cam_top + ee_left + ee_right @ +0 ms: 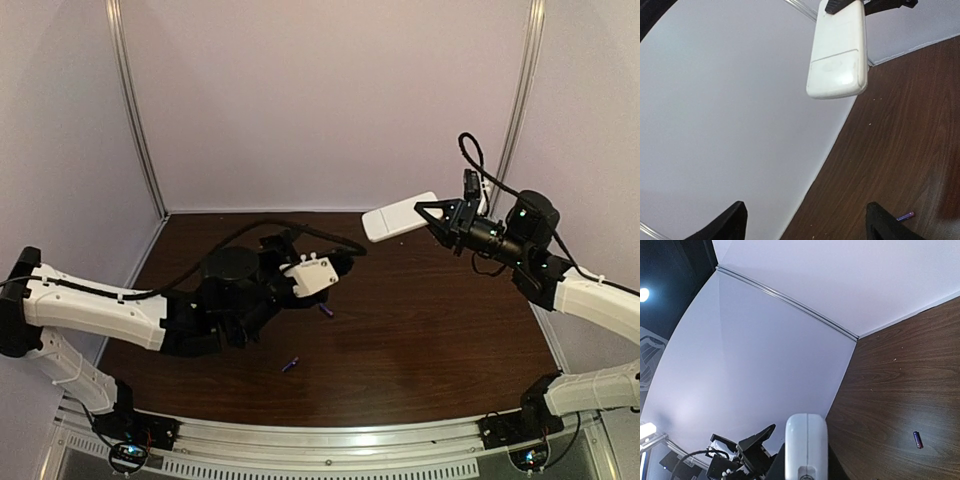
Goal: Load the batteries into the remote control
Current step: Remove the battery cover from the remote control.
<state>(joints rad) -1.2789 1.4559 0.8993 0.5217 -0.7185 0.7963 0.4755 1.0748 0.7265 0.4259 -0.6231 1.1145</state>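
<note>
My right gripper is shut on one end of the white remote control and holds it in the air above the back right of the table. The left wrist view shows the remote's plain back with its battery-cover seam. The right wrist view shows the remote edge-on between my right gripper's jaws. My left gripper is open and empty, pointing toward the remote with a gap between them. Two purple-blue batteries lie on the table: one just below the left gripper, one nearer the front.
The dark wooden table is bounded by pale walls with metal corner rails. One battery shows by the right finger's edge in the left wrist view and on the wood in the right wrist view. The left arm's cable arcs above the table.
</note>
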